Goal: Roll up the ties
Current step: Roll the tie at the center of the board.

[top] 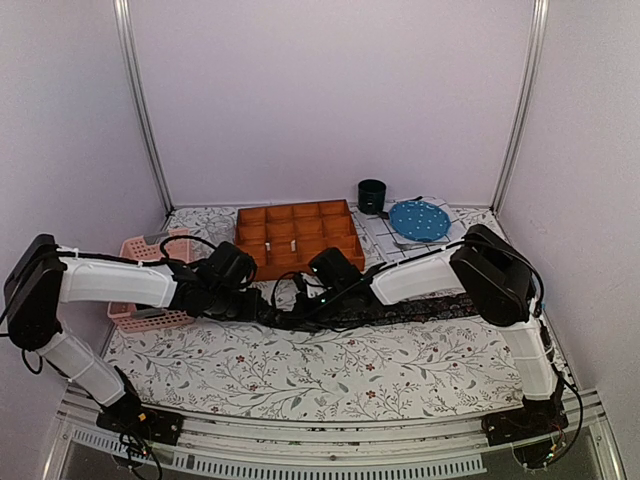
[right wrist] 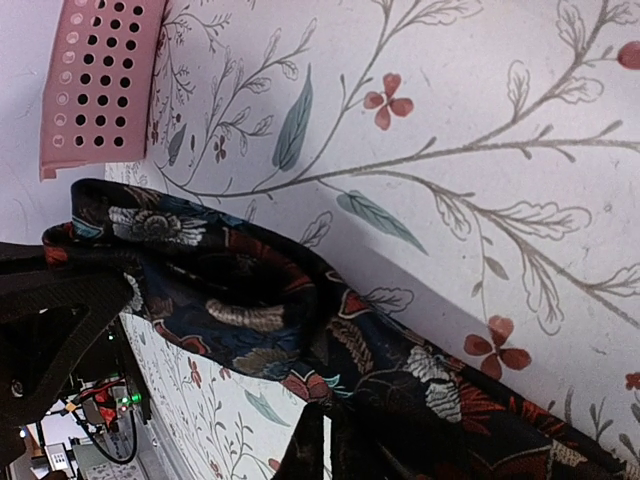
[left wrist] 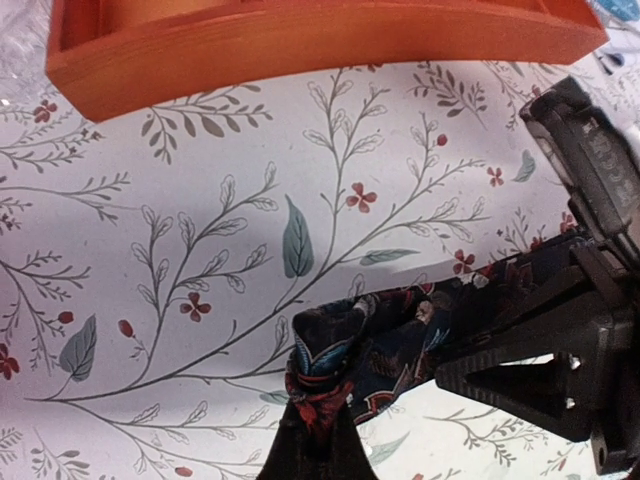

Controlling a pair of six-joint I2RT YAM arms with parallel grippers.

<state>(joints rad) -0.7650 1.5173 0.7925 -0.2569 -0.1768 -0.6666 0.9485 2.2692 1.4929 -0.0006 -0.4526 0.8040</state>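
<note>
Top external | tie (top: 420,308) lies left-right, tail toward desk's (top: 300,375) right edge | left end effector (top: 262,308), right end effector (top: 305,312) both pinch its left end

Plain pale lilac walls (top: 330,100) close the space at 9, 12 and 3 o'clock, with no window in them. A slim metal post (top: 140,110) stands in the back corner at 11 and another post (top: 520,100) at 1. The light is soft and even, and shadows are faint. The table carries a white cloth (top: 330,370) printed with grey-green sprigs and small red flowers. An orange tray (top: 275,268) of square compartments sits at 12. A dark cup (top: 372,196) stands at 1, just beside a speckled blue plate (top: 418,220). A pink perforated basket (top: 150,320) lies at 9. A ribbed metal rail (top: 330,440) runs along the table's edge at 6.
</note>
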